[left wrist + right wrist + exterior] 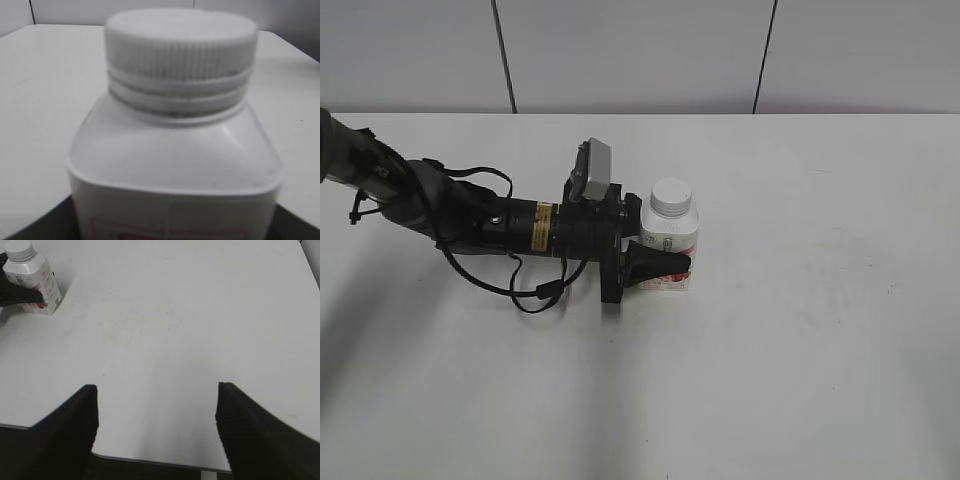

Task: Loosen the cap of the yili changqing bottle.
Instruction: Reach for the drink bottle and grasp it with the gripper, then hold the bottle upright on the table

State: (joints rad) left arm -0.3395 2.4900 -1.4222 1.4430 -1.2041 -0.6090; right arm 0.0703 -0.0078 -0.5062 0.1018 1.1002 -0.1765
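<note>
The yili changqing bottle (672, 242) stands upright near the middle of the white table, white with a pink-red label. Its white ribbed cap (672, 195) sits on the neck. My left gripper (665, 265) comes in from the left and is shut on the bottle's body below the shoulders. In the left wrist view the bottle (172, 170) fills the frame with the cap (181, 42) on top; the fingers are nearly hidden. My right gripper (157, 410) is open and empty, far from the bottle (35, 285), which shows at the top left of its view with the cap (19, 250).
The left arm with its cables (470, 225) lies low across the table's left half. The white table (820, 330) ends at a grey wall behind. The table's near edge (150, 460) shows below the right gripper's fingers.
</note>
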